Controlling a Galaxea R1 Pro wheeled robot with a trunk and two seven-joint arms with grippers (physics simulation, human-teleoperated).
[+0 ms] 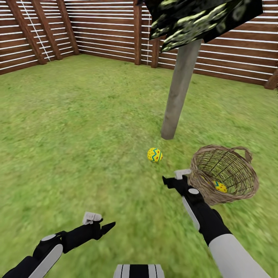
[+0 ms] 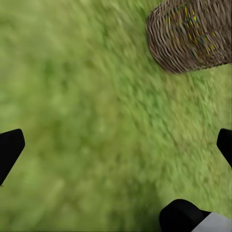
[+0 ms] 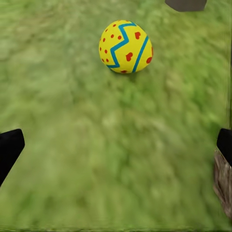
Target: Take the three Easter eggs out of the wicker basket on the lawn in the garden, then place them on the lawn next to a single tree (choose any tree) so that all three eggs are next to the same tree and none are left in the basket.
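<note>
One yellow Easter egg [image 1: 155, 155] with a blue zigzag lies on the lawn [image 1: 77, 135] just in front of the tree trunk [image 1: 179, 88]; it is also seen in the right wrist view [image 3: 125, 47]. The wicker basket [image 1: 224, 173] stands upright with its mouth facing up, and a second egg [image 1: 220, 187] is inside. I cannot see the third egg. My right gripper [image 1: 173, 177] is open over bare grass beside the basket's rim; the wicker [image 3: 223, 183] sits against one finger. My left gripper [image 1: 102, 222] hangs open above the grass, well away from the basket [image 2: 191, 34].
A brown slat fence [image 1: 96, 31] rings the grass at the back. The tree's dark foliage [image 1: 193, 19] hangs overhead. Open lawn spreads to the left and in front of my base [image 1: 139, 270].
</note>
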